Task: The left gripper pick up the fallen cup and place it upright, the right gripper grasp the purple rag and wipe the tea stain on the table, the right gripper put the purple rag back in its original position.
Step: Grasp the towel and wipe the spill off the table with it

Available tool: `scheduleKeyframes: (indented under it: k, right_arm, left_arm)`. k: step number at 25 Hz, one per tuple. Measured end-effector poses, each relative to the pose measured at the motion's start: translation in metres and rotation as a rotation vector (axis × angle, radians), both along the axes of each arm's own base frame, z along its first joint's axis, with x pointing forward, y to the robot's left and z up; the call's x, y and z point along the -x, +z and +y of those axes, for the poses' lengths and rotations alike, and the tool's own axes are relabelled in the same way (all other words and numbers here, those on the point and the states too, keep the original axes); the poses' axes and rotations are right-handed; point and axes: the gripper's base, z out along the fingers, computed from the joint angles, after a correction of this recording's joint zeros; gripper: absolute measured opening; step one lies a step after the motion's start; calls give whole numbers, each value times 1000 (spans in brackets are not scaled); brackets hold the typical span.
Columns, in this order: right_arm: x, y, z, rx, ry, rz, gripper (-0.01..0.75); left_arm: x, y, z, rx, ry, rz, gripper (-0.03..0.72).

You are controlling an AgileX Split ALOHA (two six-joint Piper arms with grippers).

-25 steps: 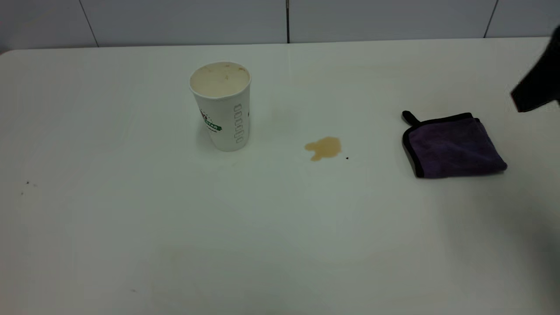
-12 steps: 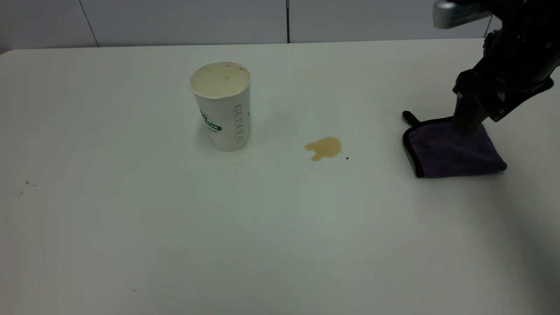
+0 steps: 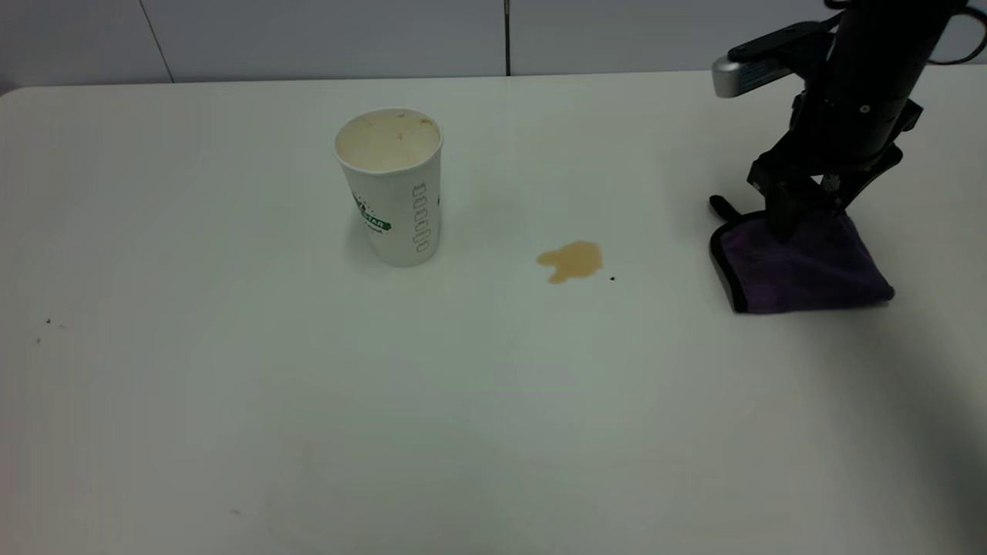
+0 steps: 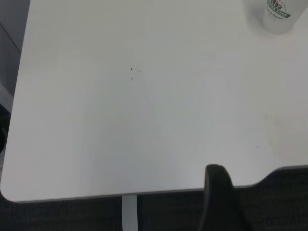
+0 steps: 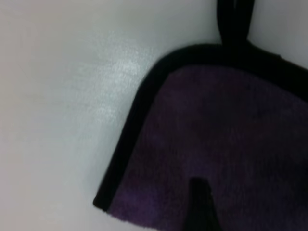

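Cup [image 3: 391, 185]: upright on the counter [image 3: 231, 385], well left of the tea stain [image 3: 570, 260].
Purple rag [image 3: 802, 266]: folded flat at the counter's right; soft and limp (probably light), so it should bunch when pinched.
Right gripper [image 3: 798, 223]: fingers open just above the rag's far edge, near its black loop; still coming down.
Hold: the thick folded edge looks best.
Left gripper [image 4: 219, 202]: parked off the counter's near-left corner.

Cup [image 3: 393, 193] band: green strip, white letters "STAR" legible in the exterior view
Cup, left wrist view: lettering too small to read
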Motion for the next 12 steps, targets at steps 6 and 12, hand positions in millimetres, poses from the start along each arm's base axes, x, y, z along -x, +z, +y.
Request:
scheduleKeyframes:
  k: [6,12]
  right_arm:
    - [-15,-29,-9,6,-35,82,592]
    - [-17,-43,-11,-36,-50,127,580]
  left_arm:
    - [0,0,0,0,0,0,475]
    - [0,0,0,0,0,0,475]
